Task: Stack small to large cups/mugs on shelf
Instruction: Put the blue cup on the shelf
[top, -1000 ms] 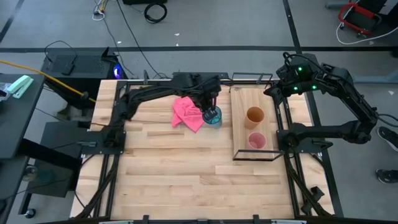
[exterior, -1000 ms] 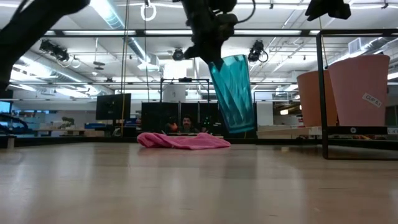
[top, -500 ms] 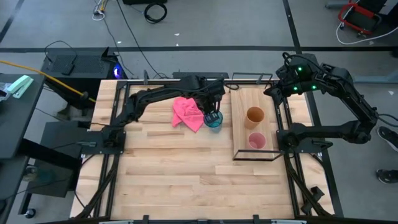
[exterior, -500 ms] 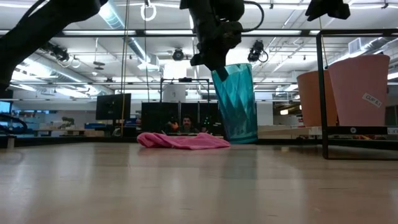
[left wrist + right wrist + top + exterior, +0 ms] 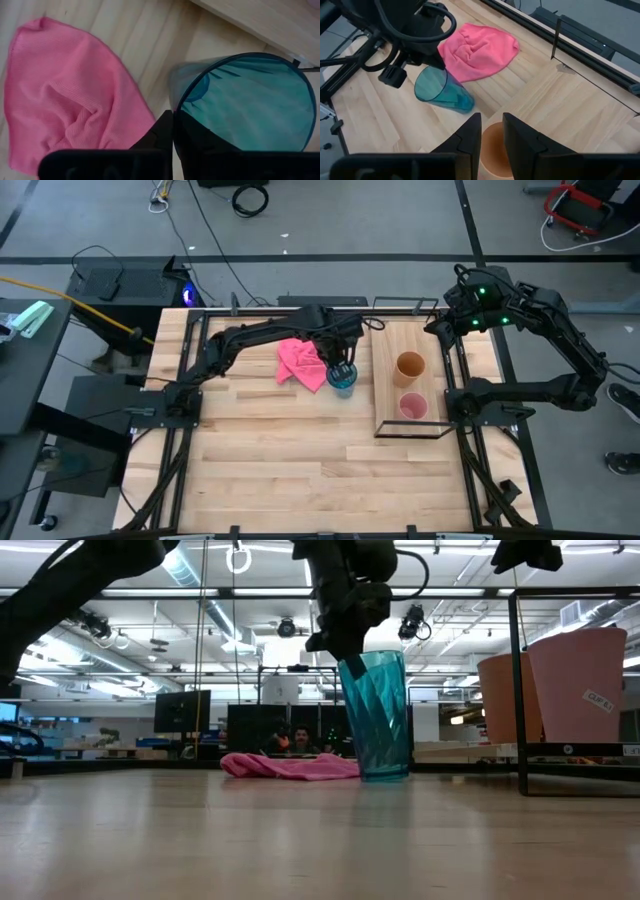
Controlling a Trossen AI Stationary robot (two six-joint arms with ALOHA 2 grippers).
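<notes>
Left jaws (image 5: 341, 367): closed on the rim of the tall translucent teal-blue cup (image 5: 376, 715), one finger (image 5: 159, 134) outside the wall, the other inside. Cup upright, base on the pale-wood plank worktop (image 5: 280, 450), just beside the crumpled pink cloth (image 5: 303, 361) and between that cloth and the shelf.

Left arm: reaches in from the worktop's left edge, over the cloth.

Rectangular light-wood shelf board with thin black wire frame (image 5: 390, 380): lies on the right part of the worktop, near the teal-blue cup but apart from it. On it stand the mid-sized orange handleless cup (image 5: 409, 367), toward the far end, and the short pink handleless cup (image 5: 412, 407), toward the near end; the two are close together, both upright and open side up.

Right jaws (image 5: 491, 131): narrow gap between the fingers, nothing held, hanging above the far right corner of the worktop, over the orange cup end of the shelf.
</notes>
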